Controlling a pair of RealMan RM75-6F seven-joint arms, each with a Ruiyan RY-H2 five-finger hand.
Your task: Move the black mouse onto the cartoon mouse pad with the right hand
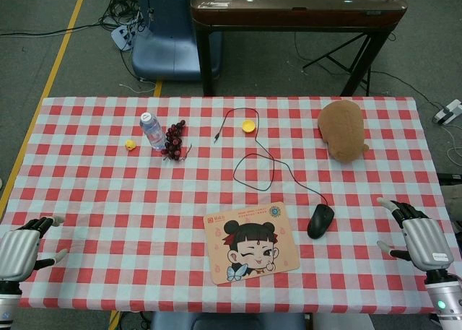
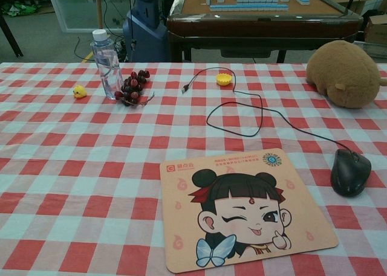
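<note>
No part of the move appears to have been carried out: the black mouse (image 1: 320,221) is seen lying on the checked tablecloth (image 1: 108,178), just beside the right-hand edge of the cartoon mouse pad (image 1: 251,242) and not on it, with a strip of cloth showing between the two in the chest view. Its cable (image 1: 268,164) is trailed away from the pad in loops towards the far side of the table, the plug end lying loose on the cloth. The right hand (image 1: 415,232) is held near the table's right edge, on the far side of the mouse from the pad and apart from it; its fingers are spread and nothing is gripped. The left hand (image 1: 25,247) is kept well away from the pad at the opposite edge, its fingers loosely extended and likewise empty. Neither hand is shown in the chest view. Beyond the pad, well clear of it, a water bottle (image 1: 151,131), a bunch of dark grapes (image 1: 173,141), a small yellow duck (image 1: 131,144), a yellow cap (image 1: 248,126) and a brown plush toy (image 1: 343,130) are set out. It is judged that everything remains to be done: the mouse has to be reached, grasped, carried the short way across and set down on the pad, and the slack cable may be dragged along.
</note>
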